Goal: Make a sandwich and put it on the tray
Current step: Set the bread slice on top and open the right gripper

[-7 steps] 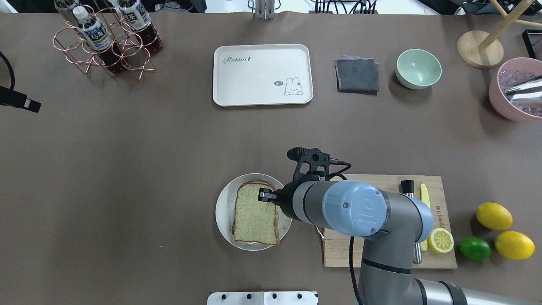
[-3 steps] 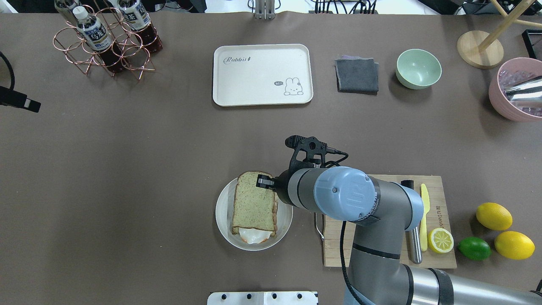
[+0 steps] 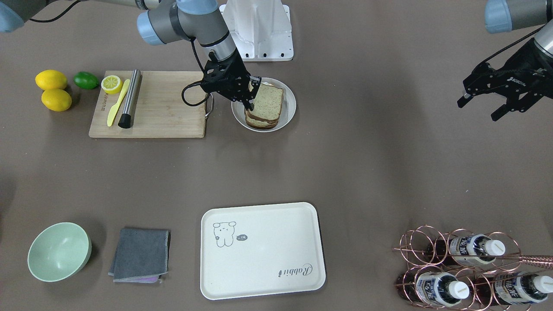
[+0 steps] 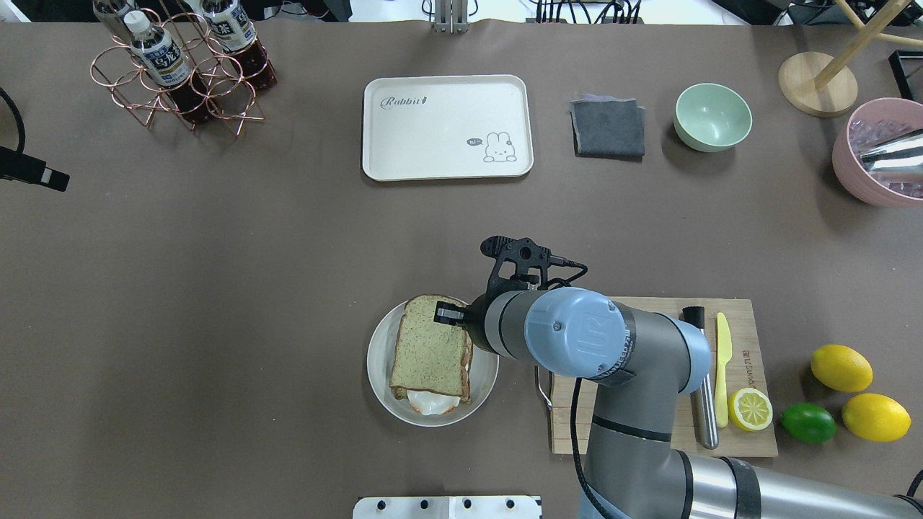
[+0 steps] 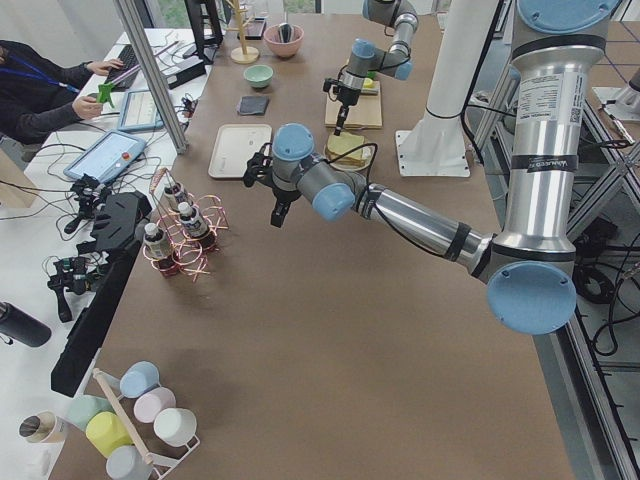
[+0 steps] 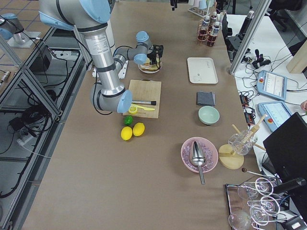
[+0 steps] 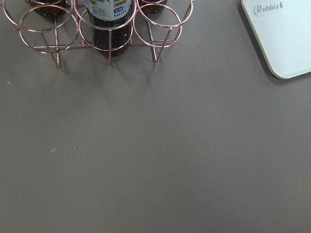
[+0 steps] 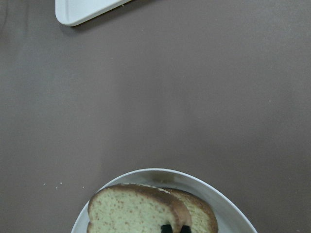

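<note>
Gripping: my right gripper (image 4: 448, 314) is pinched on the top bread slice (image 4: 429, 346), at its far corner.
Sandwich (image 3: 263, 108): on the white plate (image 4: 376, 360), fried egg (image 4: 430, 404) peeking out nearside.
Left gripper (image 3: 477, 110): fingers apart, well away.
Tray (image 4: 447, 126): far beyond, apart.

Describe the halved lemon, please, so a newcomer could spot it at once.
Find the rectangular wooden cutting board at the robot's right. At its corner beside the green lime lies the yellow lemon half. Unlike the two whole lemons, it shows a cut, segmented face.
</note>
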